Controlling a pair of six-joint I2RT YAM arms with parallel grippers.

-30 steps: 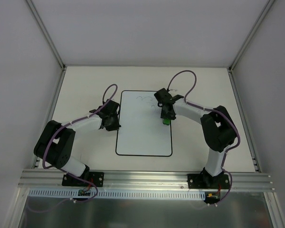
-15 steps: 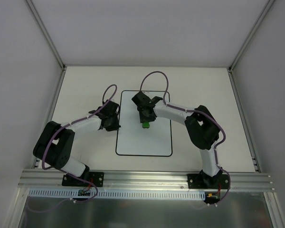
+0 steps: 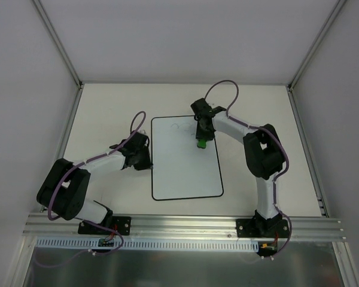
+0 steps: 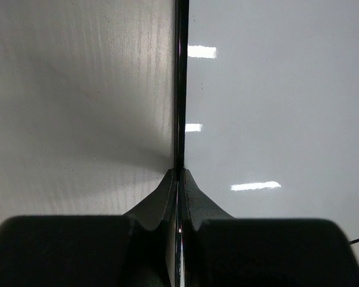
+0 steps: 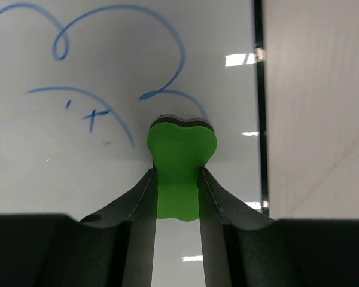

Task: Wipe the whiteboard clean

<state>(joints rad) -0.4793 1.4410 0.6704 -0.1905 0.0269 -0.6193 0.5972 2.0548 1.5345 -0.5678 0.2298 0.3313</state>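
The whiteboard (image 3: 185,173) lies flat mid-table, slightly askew, with faint blue doodle strokes (image 3: 182,126) near its far edge. My right gripper (image 3: 201,141) is over the board's far right part, shut on a small green eraser (image 3: 201,143). In the right wrist view the eraser (image 5: 180,152) sits pinched between the fingers, its tip on the white surface just below blue curved lines (image 5: 180,54). My left gripper (image 3: 147,160) is at the board's left edge. In the left wrist view its jaws (image 4: 179,172) are shut on the thin black border (image 4: 180,89).
The cream tabletop (image 3: 107,107) is ringed by white walls and aluminium posts. A metal rail (image 3: 179,226) with both arm bases runs along the near edge. The board's right border (image 5: 258,89) passes close to the eraser.
The right gripper swept the eraser left across the board's far part, then back right and farther away. The board shifted slightly right and tilted. The left gripper kept its hold.
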